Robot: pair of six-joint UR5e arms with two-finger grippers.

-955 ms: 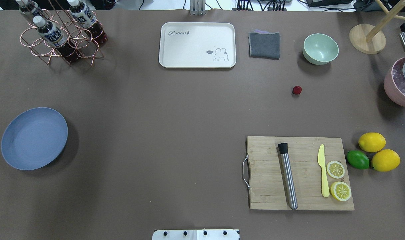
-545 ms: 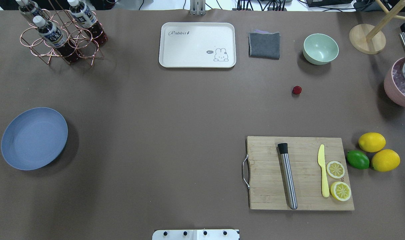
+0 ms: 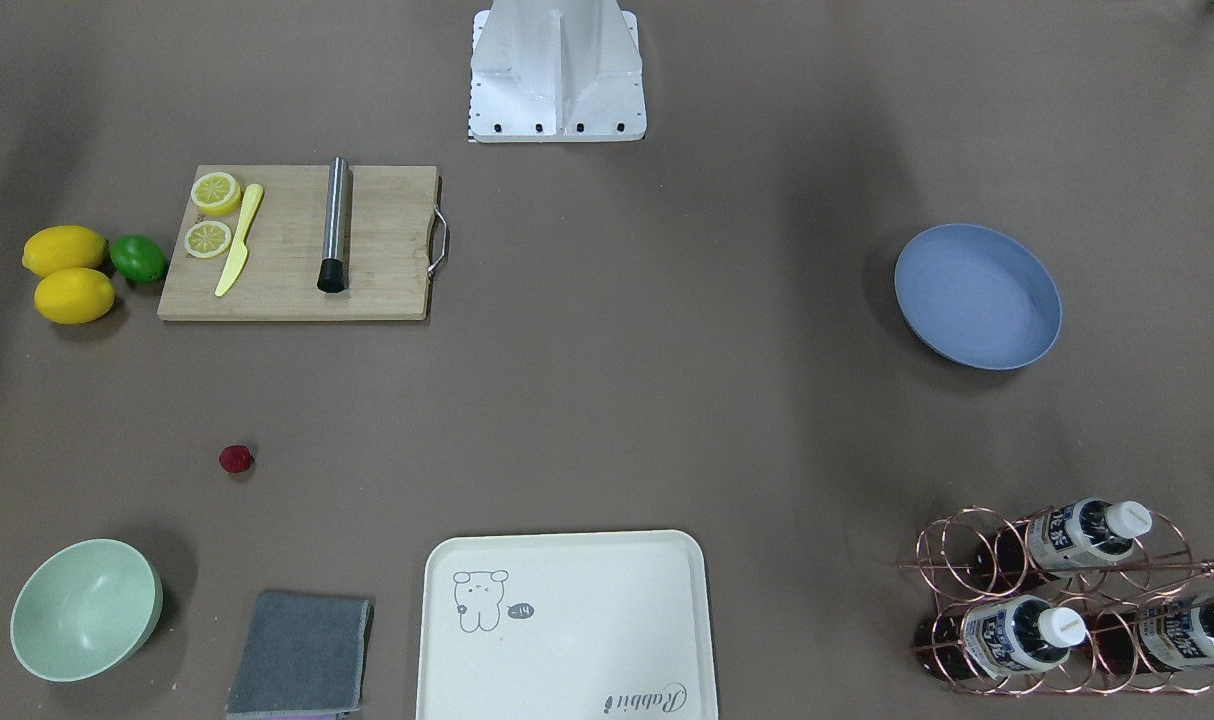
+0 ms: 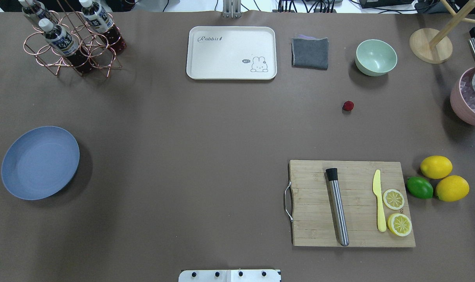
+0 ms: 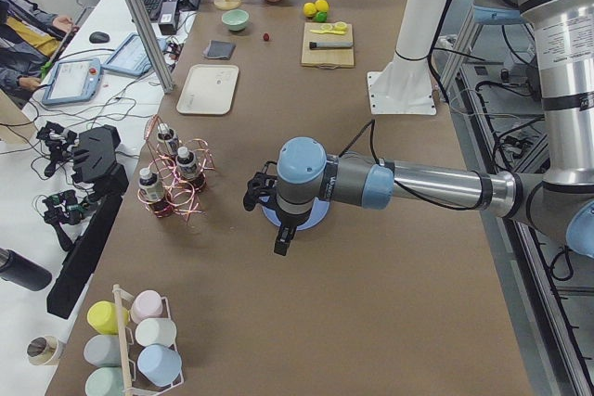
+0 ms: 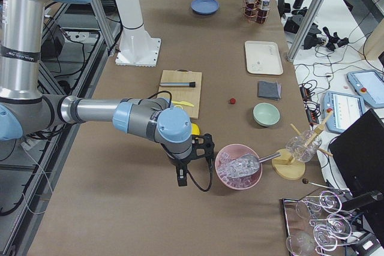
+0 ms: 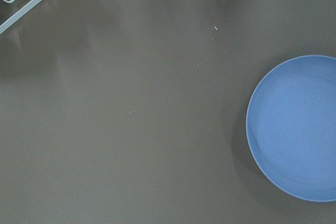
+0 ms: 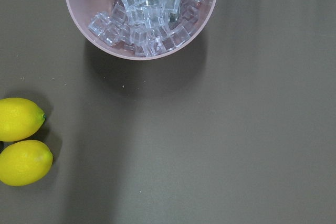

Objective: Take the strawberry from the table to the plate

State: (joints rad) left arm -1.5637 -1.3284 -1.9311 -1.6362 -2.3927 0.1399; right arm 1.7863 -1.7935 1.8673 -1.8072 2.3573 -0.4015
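Observation:
The strawberry (image 4: 348,105) is a tiny dark-red berry lying alone on the brown table (image 4: 206,137), a little in front of the mint-green bowl; it also shows in the front-facing view (image 3: 235,459). The blue-grey plate (image 4: 40,162) sits empty far off at the table's left side and fills the right of the left wrist view (image 7: 299,129). My left gripper (image 5: 281,246) hangs over the plate's area and shows only in the side view, so I cannot tell its state. My right gripper (image 6: 180,178) hovers beside the pink ice bowl; I cannot tell its state either.
A cutting board (image 4: 351,203) holds a steel muddler, yellow knife and lemon slices. Two lemons (image 4: 436,167) and a lime (image 4: 420,187) lie to its right. At the back stand a cream tray (image 4: 231,53), grey cloth (image 4: 310,53), green bowl (image 4: 375,57), bottle rack (image 4: 71,39) and pink ice bowl (image 4: 470,100).

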